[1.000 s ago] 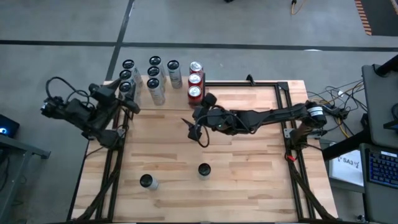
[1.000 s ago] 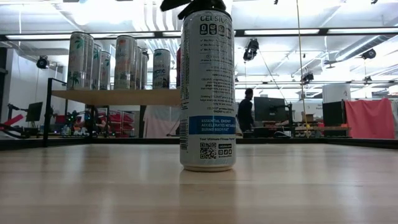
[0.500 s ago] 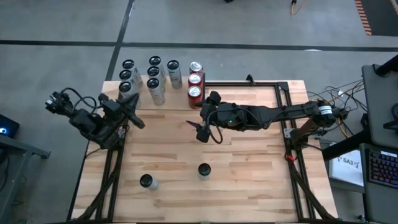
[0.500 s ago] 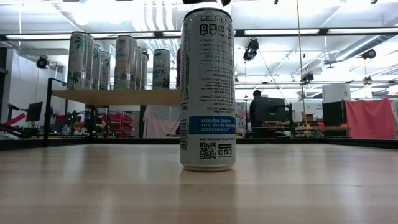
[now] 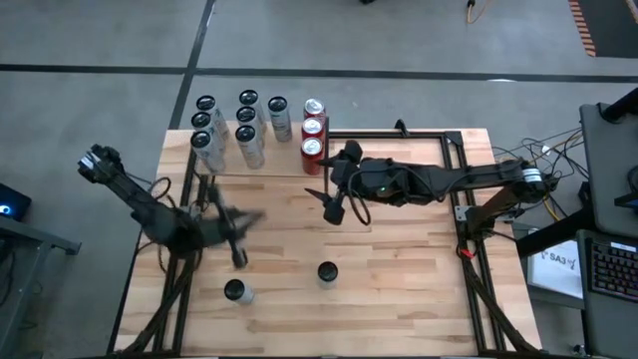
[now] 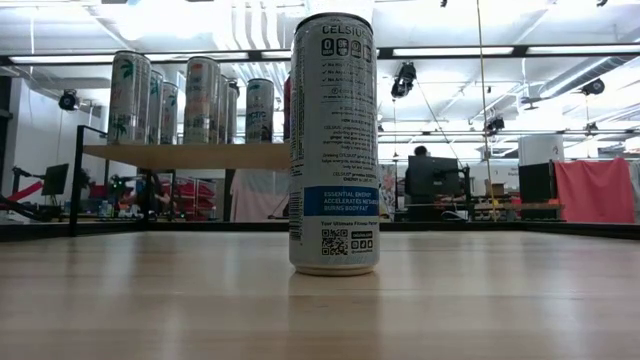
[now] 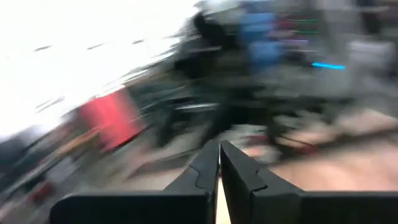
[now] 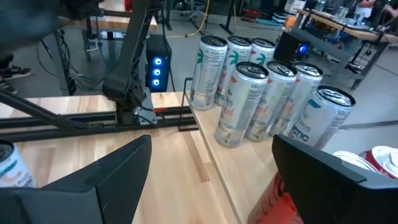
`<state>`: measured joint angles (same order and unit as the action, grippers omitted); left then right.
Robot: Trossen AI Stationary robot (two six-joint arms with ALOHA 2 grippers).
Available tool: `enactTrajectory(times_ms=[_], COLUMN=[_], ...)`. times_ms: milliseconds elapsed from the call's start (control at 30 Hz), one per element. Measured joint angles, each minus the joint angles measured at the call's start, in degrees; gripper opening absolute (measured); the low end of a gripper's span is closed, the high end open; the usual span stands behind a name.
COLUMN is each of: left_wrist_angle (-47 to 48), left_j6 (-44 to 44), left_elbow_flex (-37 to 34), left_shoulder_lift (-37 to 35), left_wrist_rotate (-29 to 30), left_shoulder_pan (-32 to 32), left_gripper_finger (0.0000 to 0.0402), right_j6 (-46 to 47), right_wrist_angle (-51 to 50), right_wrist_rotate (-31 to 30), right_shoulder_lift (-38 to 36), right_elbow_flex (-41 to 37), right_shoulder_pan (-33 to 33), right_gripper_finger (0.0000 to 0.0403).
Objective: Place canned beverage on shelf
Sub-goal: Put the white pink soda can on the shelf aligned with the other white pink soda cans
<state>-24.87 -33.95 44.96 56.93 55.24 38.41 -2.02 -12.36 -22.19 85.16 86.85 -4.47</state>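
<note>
Nearest the table's front edge, two white cans stand loose: one at front left and one near front centre. The low view shows the centre one as a tall white Celsius can, upright and untouched.

The left gripper hangs high over the tabletop, just behind the front-left can, its fingers pressed together with nothing between them. Risk: closed fingers cannot straddle a can; descending in this state would likely strike the rim and tip the can or send it rolling.

Farther back, the right gripper hovers at mid-table, jaws spread wide and empty, just in front of the shelf. Risk: a careless swing could clip the red cans at the shelf's right end.

The shelf already carries three rows of cans. Risk: little free room remains, so a placement may knock neighbours over.
</note>
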Motion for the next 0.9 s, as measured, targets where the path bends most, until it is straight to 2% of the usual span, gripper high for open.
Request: enactTrajectory(times_ms=[67,100,133,200,300,433,500,533,567,700,800,900], left_wrist_angle=[10.3,15.8,21.7,36.6,63.6,98.0,112.4,115.3,114.1,100.7,99.2,101.5], left_j6=[2.6,4.5,7.1,16.1,40.4,79.9,98.9,106.5,108.0,94.0,90.7,89.8], left_elbow_flex=[1.5,2.7,4.3,8.4,15.4,23.3,26.1,26.6,26.7,25.5,25.4,25.6], left_shoulder_lift=[0.9,1.5,1.9,2.0,2.6,3.8,4.2,4.3,3.7,-0.2,-0.8,-1.6], left_wrist_rotate=[-9.8,-12.1,-12.4,-9.2,-1.8,5.8,7.9,8.9,10.0,11.7,13.7,12.6], left_shoulder_pan=[-0.1,-0.2,-0.3,-0.5,-2.3,-4.2,-5.2,-5.8,-6.8,-10.6,-14.3,-18.6], left_gripper_finger=[0.0000,0.0000,0.0000,0.0000,0.0000,0.0000,0.0000,0.0000,0.0000,0.0000,0.0000,0.0000], right_j6=[0.6,0.7,1.0,1.2,2.0,2.1,2.1,2.1,2.0,2.0,2.0,2.0], right_wrist_angle=[-0.7,-1.3,-1.4,-2.0,-2.8,-3.3,-3.3,-3.3,-3.2,-3.2,-3.3,-3.5], right_wrist_rotate=[0.2,0.2,0.2,0.3,0.4,0.4,0.4,0.4,0.4,0.4,1.0,2.3], right_shoulder_lift=[-0.4,-0.5,-0.5,-0.6,-0.6,-0.5,-0.5,-0.5,-0.5,-0.5,-0.5,-0.5], right_elbow_flex=[0.0,0.0,0.0,0.0,0.0,0.0,0.0,0.0,0.0,0.0,0.0,0.0], right_shoulder_pan=[0.0,0.0,0.0,0.0,0.0,-0.2,-0.2,-0.3,-0.3,-0.3,-0.3,-0.3], right_gripper_finger=[0.0324,0.0324,0.0324,0.0324,0.0324,0.0324,0.0324,0.0324,0.0324,0.0324,0.0324,0.0324])
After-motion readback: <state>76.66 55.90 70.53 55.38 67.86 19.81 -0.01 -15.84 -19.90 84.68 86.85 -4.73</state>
